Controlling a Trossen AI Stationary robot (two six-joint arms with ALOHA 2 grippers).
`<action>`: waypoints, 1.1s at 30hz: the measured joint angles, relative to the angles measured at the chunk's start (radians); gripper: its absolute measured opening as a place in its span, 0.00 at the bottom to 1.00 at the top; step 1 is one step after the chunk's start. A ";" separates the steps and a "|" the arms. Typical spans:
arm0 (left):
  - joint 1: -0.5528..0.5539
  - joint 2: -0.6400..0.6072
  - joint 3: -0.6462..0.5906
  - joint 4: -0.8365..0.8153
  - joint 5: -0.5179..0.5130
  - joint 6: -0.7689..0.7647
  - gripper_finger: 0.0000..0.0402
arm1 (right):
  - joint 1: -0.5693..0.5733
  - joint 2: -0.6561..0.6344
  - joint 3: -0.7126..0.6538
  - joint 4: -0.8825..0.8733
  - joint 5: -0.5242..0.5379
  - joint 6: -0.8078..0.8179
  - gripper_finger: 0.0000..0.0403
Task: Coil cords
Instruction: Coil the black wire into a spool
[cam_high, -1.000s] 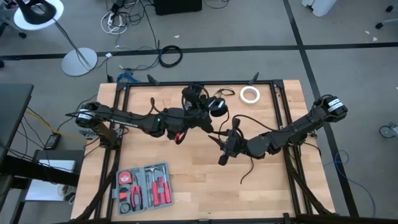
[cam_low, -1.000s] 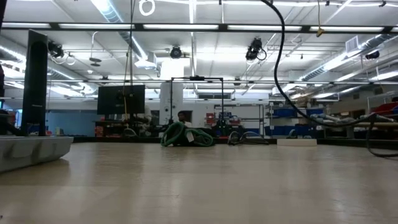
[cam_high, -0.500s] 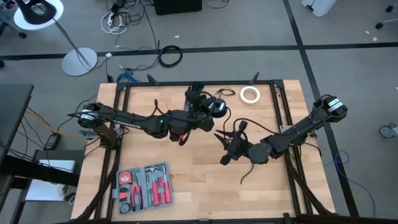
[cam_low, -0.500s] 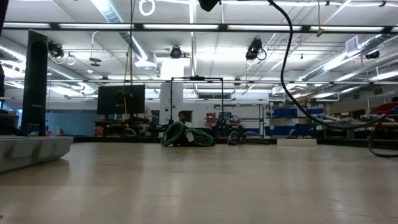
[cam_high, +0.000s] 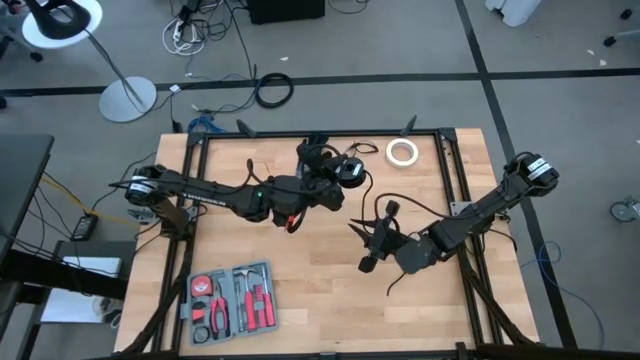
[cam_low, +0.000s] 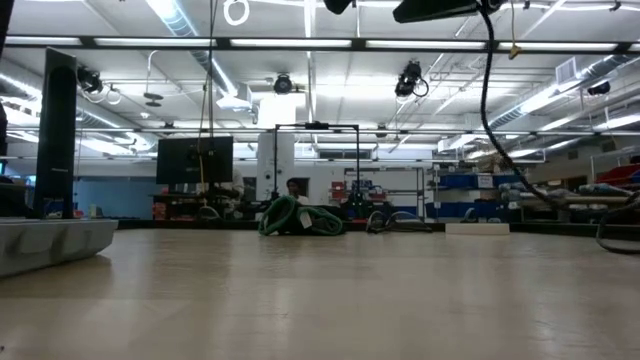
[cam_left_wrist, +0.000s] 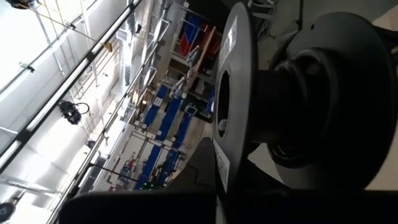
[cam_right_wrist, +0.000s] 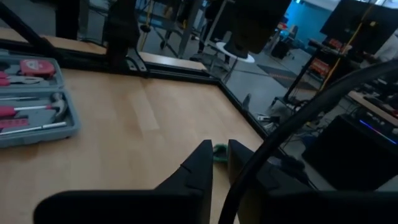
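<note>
A large dark round spool-like body (cam_left_wrist: 336, 106) fills most of the left wrist view, with its dark, pale-labelled flange seen at a slant. Beyond lie ceiling beams (cam_left_wrist: 74, 68), hanging lamps (cam_left_wrist: 71, 111) and blue shelving (cam_left_wrist: 165, 115), all tilted.

no readable text anywhere, small print on the spool flange (cam_left_wrist: 222, 163) too blurred

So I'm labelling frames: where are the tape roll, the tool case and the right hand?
Tape roll (cam_high: 402, 152), high view, its white ring.
Tool case (cam_high: 233, 300), high view, middle of tray.
Right hand (cam_high: 366, 262), high view, between fingertips.
</note>
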 joint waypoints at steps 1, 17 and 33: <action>0.000 0.000 0.000 0.000 0.005 0.000 0.00 | 0.006 0.000 0.000 -0.010 0.007 0.010 0.11; 0.000 0.000 0.000 -0.003 0.025 -0.002 0.00 | 0.096 -0.012 0.000 -0.115 0.097 0.104 0.08; 0.000 0.000 0.000 -0.018 0.028 -0.006 0.00 | 0.132 -0.058 -0.001 -0.300 0.044 0.322 0.09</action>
